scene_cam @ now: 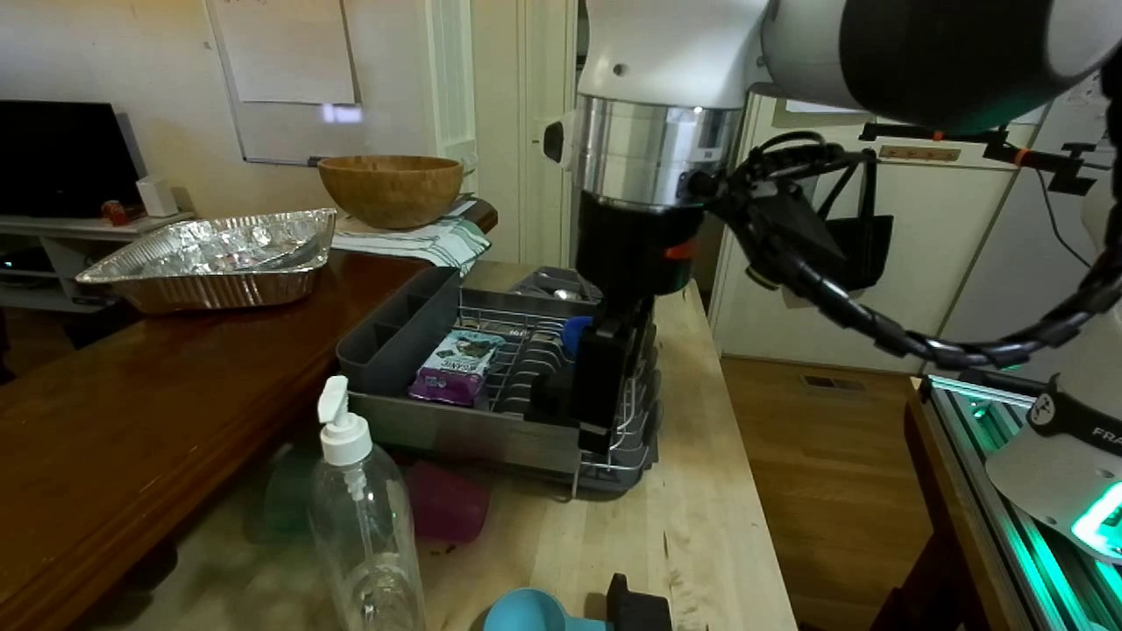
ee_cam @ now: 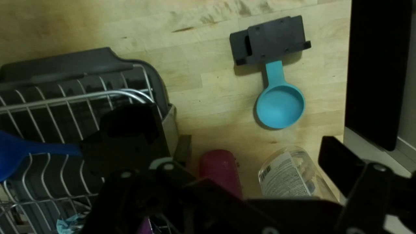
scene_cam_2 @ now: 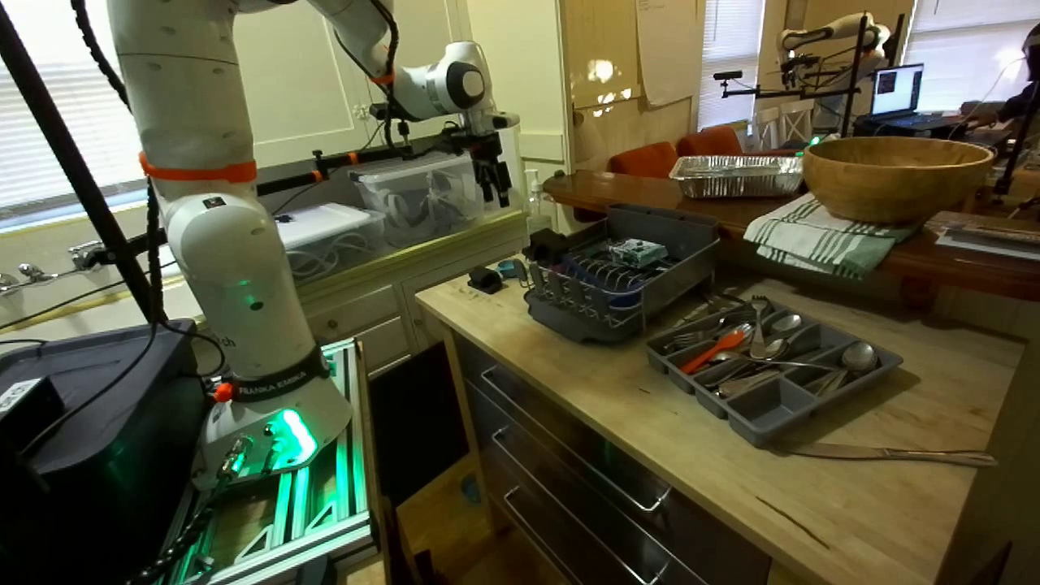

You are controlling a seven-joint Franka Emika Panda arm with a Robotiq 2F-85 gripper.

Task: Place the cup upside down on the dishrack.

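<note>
In the wrist view, can see the hand (ee_cam: pixel 256 146) spread wide along the lower edge, with the dishrack (ee_cam: pixel 65 67) at left. Through the gap, down on the pale tabletop (ee_cam: pixel 208 87), can make out the magenta cup (ee_cam: pixel 219 170), partly covered by the hand. Higher up in this view, a blue scoop (ee_cam: pixel 280 105), handle toward a dark grey bracket (ee_cam: pixel 273 40); in the dishrack, a black block (ee_cam: pixel 130 139) and a blue utensil (ee_cam: pixel 9 152) across the wires. In an exterior view, can find the cup outside the dishrack, near its outer wall and partly behind a clear pump bottle (scene_cam: pixel 359 526); cannot tell whether upright, overturned or on its side. Inside the dishrack, a purple-and-teal packet (scene_cam: pixel 456 364). On a separate brown tabletop (scene_cam: pixel 175 394), a foil tray (scene_cam: pixel 228 294) and, set on a striped cloth (scene_cam: pixel 416 243), a wooden bowl (scene_cam: pixel 390 188). In an exterior view, can see the hand high beyond the far end of the dishrack, pointing down. Nearer, on the pale tabletop, a grey cutlery tray (scene_cam_2: pixel 772 402) loaded with metal cutlery (scene_cam_2: pixel 859 356) and an orange utensil (scene_cam_2: pixel 713 349); just beside that tray, a long knife (scene_cam_2: pixel 894 455) lying flat.
</note>
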